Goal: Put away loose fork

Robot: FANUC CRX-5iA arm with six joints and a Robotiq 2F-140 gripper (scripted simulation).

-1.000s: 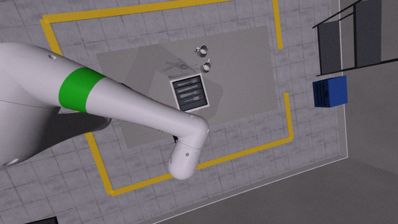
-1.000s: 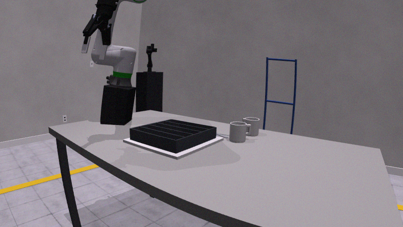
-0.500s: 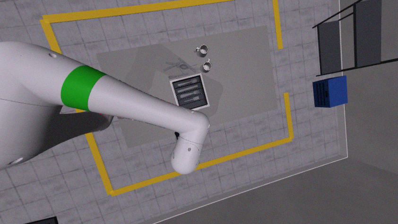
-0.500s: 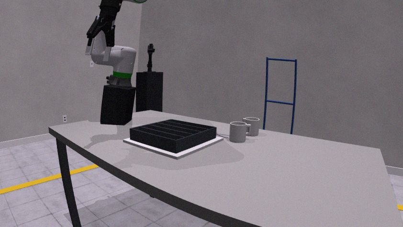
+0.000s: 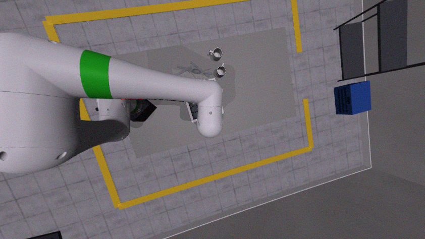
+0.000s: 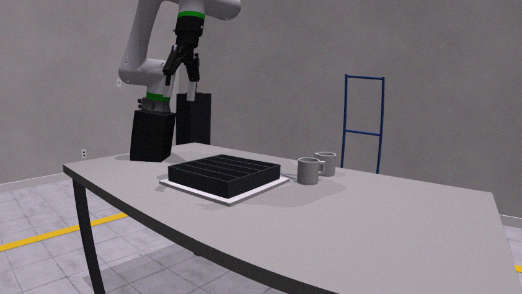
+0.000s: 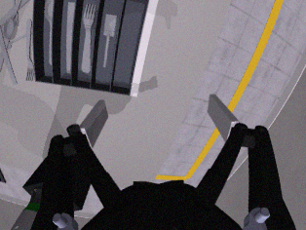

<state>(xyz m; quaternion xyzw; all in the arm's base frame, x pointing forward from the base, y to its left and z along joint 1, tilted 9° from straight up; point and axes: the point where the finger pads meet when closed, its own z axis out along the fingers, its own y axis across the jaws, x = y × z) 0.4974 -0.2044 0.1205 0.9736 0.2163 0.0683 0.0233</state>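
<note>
White, rounded arm (image 5: 154,81) (image 6: 140,36) — green bands, black pincer (image 6: 179,89) (image 7: 157,105).

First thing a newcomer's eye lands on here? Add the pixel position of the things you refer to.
Likely the white arm (image 5: 154,81) (image 6: 140,32) with its green band, sweeping over the table in the top view. Then the black slotted tray (image 6: 199,184) (image 7: 128,54) on its white board in the exterior view, with two grey mugs beside it, and the open hand (image 6: 178,98) (image 7: 157,105) hanging above the table.
</note>
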